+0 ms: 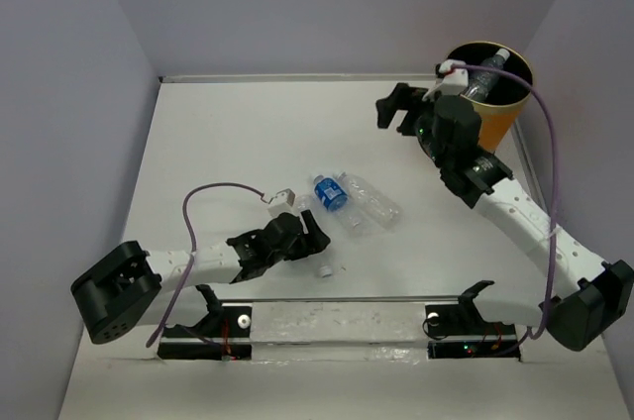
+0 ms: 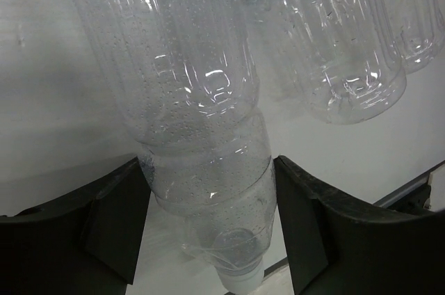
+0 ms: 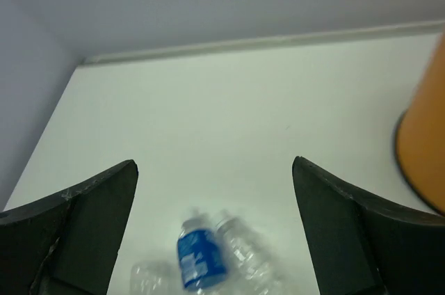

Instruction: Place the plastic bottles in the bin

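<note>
Near the desk's (image 1: 248,133) front, left gripper (image 2: 208,166) clasps a clear bottle (image 2: 188,86); right gripper (image 3: 214,166) hangs wide, empty. Pickup seems underway; next, lift it across to the bin (image 1: 505,121).

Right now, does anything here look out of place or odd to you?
One plastic bottle leans inside the orange bin. The others lie on their sides mid-table, among them the blue-labelled bottle. Nothing looks spilled.
</note>
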### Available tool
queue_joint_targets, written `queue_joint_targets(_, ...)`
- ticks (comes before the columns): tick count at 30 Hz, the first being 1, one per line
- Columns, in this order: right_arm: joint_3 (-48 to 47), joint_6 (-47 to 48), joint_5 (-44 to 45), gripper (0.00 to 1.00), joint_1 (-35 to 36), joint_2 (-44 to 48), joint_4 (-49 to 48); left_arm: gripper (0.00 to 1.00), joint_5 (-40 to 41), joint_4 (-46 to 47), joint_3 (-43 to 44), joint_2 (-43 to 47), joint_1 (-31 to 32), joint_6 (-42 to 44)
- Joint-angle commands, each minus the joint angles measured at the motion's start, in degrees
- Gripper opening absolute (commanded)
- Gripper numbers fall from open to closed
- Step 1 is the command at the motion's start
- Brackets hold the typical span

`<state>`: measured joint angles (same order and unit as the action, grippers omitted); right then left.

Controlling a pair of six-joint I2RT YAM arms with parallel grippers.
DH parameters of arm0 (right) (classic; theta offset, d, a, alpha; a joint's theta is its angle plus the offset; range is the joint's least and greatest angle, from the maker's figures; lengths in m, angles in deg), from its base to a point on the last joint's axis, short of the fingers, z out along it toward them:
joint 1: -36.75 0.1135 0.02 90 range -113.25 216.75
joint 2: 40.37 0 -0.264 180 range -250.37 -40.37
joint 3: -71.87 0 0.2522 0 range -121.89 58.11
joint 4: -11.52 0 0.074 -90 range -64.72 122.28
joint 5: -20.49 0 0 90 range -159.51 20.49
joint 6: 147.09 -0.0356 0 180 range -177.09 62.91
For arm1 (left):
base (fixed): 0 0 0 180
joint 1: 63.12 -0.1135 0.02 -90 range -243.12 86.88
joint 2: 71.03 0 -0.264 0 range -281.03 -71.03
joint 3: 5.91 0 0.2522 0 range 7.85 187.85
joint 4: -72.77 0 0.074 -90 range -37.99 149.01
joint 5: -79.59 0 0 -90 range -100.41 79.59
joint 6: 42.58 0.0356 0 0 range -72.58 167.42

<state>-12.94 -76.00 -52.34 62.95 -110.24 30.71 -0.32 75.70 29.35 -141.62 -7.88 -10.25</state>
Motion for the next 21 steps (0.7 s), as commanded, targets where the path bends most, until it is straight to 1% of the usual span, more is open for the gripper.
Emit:
queue_joint_targets(1, 9.1, -5.9, -0.8, 0.97, 11.4, 3.4, -3.1, 0.73, 4.6, -7.0, -2.2, 5.7, 1.1, -1.0)
queue_joint_targets(2, 10.6, -7.2, -1.5, 0.97, 15.0, 3.7, -3.2, 0.72, 4.5, -8.8, -2.4, 8.6, 1.2, -0.6)
queue_joint_targets(3, 14.0, -10.3, -2.1, 0.97, 16.4, 3.7, -3.9, 0.70, 4.4, -9.3, -2.7, 10.0, 1.4, -0.1)
queue_joint_targets(4, 15.6, -12.2, -3.8, 0.98, 17.9, 3.5, -5.0, 0.68, 4.2, -9.7, -2.9, 13.6, 1.6, 1.1)
queue_joint_targets(6, 18.6, -17.4, -5.3, 1.00, 21.7, 3.2, -8.9, 0.68, 3.0, -9.7, -3.4, 17.5, 2.2, 2.8)
queue_joint_targets(7, 21.0, -18.8, -7.0, 1.00, 22.7, 2.9, -12.0, 0.68, 2.6, -9.7, -3.7, 21.4, 2.4, 3.8)
queue_joint_targets(8, 21.6, -20.6, -7.2, 1.00, 24.8, 1.9, -12.9, 0.68, 1.4, -9.7, -3.7, 23.3, 2.7, 5.7)
queue_joint_targets(9, 22.0, -21.6, -7.8, 1.00, 25.3, 1.4, -13.8, 0.68, 0.8, -9.8, -3.7, 25.0, 3.0, 6.6)
queue_joint_targets(10, 23.1, -22.6, -10.8, 1.00, 25.3, 0.8, -16.5, 0.68, -0.3, -9.8, -3.7, 28.2, 3.2, 8.2)
queue_joint_targets(12, 23.8, -25.2, -14.4, 1.00, 25.3, -1.8, -19.0, 0.67, -1.4, -9.7, -3.5, 30.9, 3.4, 9.9)
queue_joint_targets(16, 22.1, -24.6, -22.6, 1.00, 25.3, -6.1, -21.2, 0.68, -3.8, -9.5, -2.9, 35.5, 3.6, 13.8)
queue_joint_targets(17, 20.9, -24.5, -25.9, 1.00, 25.3, -6.8, -21.3, 0.68, -4.5, -9.5, -2.8, 35.9, 3.6, 14.2)
queue_joint_targets(19, 20.3, -25.5, -27.6, 1.00, 25.3, -7.7, -21.3, 0.68, -5.2, -9.3, -2.3, 36.6, 3.6, 15.4)
queue_joint_targets(21, 20.9, -26.1, -27.5, 1.00, 25.3, -8.2, -22.0, 0.68, -6.0, -8.6, -2.2, 37.2, 3.6, 16.0)
